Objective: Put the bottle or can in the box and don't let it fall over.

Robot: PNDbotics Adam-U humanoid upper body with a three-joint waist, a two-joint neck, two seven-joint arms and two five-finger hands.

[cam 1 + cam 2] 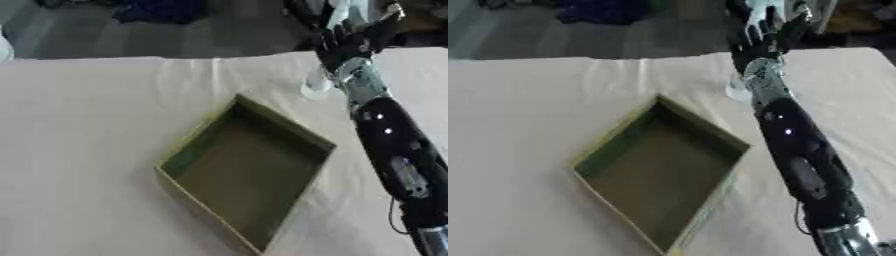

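**Reaching for the bottle, box not yet filled**

The table (87, 150) carries the open box (249, 175), which holds nothing. Your right arm (394, 150) stretches past the box toward the far edge. The right hand (346, 42) is at a pale bottle (317, 86) standing there; the fingers aren't holding it. Next, I'd judge: secure it, lift it upright, carry it back over the box.

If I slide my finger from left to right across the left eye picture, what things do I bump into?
Cloth-covered table → open green box → robot's right arm, with its right hand up at the far edge.
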